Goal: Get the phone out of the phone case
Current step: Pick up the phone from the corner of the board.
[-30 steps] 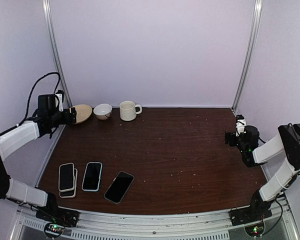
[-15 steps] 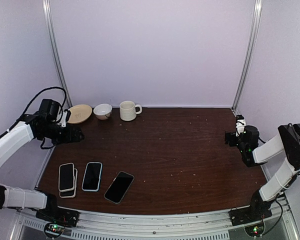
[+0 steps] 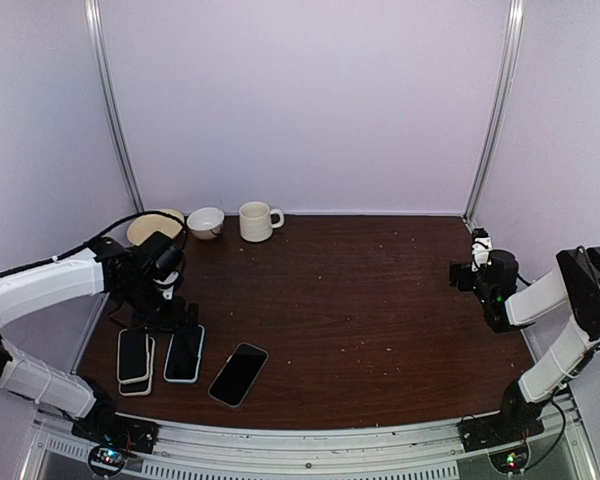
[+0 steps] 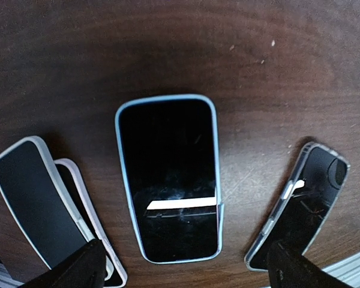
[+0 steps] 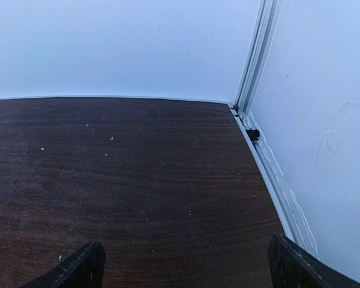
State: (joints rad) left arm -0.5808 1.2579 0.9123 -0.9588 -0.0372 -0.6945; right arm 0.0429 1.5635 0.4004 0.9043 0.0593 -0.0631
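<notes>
Left wrist view: our left pincer (image 4: 186,273) hangs over the desk (image 4: 168,48) with its fingers spread wide and nothing between them. Directly beneath lies the phone (image 4: 168,192), screen up and flat, seated in a light-blue phone case (image 4: 165,99) whose rim frames it on all four sides. From above, this pair sits near the front-left corner of the desk. A stack of two cased phones (image 4: 33,198) lies on one side. On the other is a dark slab (image 4: 300,204) with a clear rim; we cannot tell whether it is a phone or an empty shell. Neither touches the blue one.

Right pincer (image 5: 183,267): likewise spread and empty, at the far right over bare desk, well apart from all the phones.

Handling, as we judge it:
- The phone is stiff, glass-faced and slippery, so it is prone to skate on the wood if pushed sideways.
- The case looks soft and pliable, and its lip should peel back at a corner.
- The best hold is across the long edges to pin the body, with a second contact at a corner lip to pry.
- Avoid pinching the screen face.
</notes>
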